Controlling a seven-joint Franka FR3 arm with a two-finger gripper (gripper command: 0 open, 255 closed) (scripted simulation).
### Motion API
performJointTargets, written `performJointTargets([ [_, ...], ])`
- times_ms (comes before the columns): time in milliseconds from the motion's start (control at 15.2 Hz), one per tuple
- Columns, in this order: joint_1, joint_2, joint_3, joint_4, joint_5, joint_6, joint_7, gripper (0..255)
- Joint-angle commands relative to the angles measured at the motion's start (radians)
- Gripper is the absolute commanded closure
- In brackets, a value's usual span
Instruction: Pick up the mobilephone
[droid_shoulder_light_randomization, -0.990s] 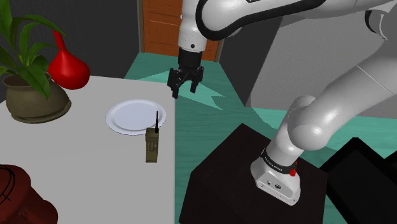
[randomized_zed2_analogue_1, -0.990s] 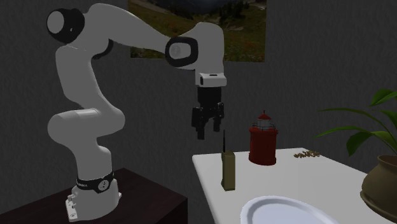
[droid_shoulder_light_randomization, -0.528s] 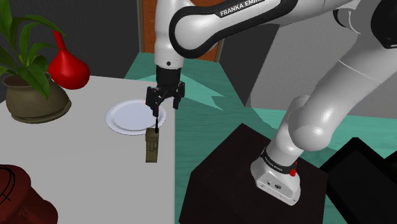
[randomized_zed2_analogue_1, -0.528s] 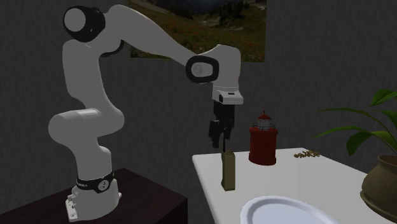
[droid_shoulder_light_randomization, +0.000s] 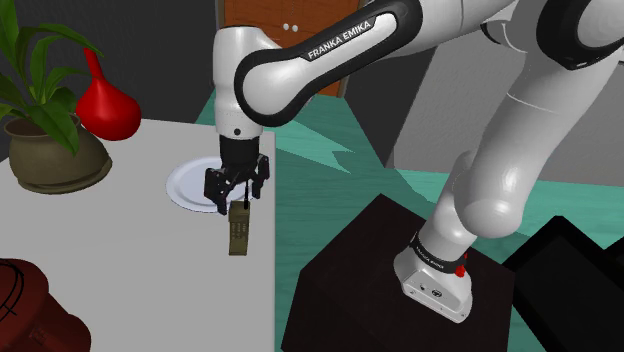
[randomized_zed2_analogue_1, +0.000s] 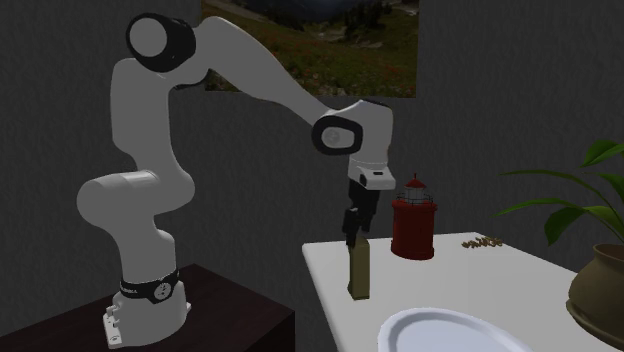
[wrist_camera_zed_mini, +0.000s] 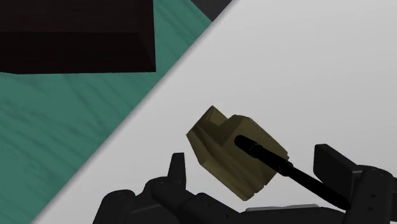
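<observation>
Our pincer (droid_shoulder_light_randomization: 236, 198) hangs spread over the top of the phone (droid_shoulder_light_randomization: 238, 230), one finger on each side and neither touching it, as far as we can see. In the wrist view the pincer (wrist_camera_zed_mini: 252, 157) has the olive body of the phone (wrist_camera_zed_mini: 226, 153) in the gap between its fingers (wrist_camera_zed_mini: 177, 167), and the black aerial (wrist_camera_zed_mini: 286, 170) points up toward the palm. In the second exterior view the pincer (randomized_zed2_analogue_1: 352, 234) sits right at the upper end of the phone (randomized_zed2_analogue_1: 358, 272), with the fingertips about level with its top.

The phone stands upright on the white table (droid_shoulder_light_randomization: 130, 260), close to the edge facing the dark stand (droid_shoulder_light_randomization: 390, 280) and just beside the white plate (droid_shoulder_light_randomization: 190, 185). A red lighthouse figure (randomized_zed2_analogue_1: 413, 218) stands well behind it, and the red vase (droid_shoulder_light_randomization: 105, 105) and the potted plant (droid_shoulder_light_randomization: 50, 150) are far off across the table.

We judge the step in hand to be the final approach, and the grasp is not yet made. Next we need to go down a little further, so the fingers reach past the aerial and flank the body. Then we close squarely on its two sides and lift straight up. The phone is tall on a small base, so we think an off-centre touch could tip it toward the plate or the table edge.
</observation>
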Motion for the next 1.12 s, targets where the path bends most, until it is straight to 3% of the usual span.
performJointTargets([
  [0,0.002,0.018,0.002,-0.007,-0.003,0.025,0.001,0],
  [330,0.005,0.048,0.003,-0.026,-0.007,0.072,-0.002,0],
  [396,0.005,0.050,0.002,-0.025,-0.008,0.073,-0.002,255],
  [1056,0.004,0.039,0.002,-0.021,-0.006,0.059,-0.001,255],
])
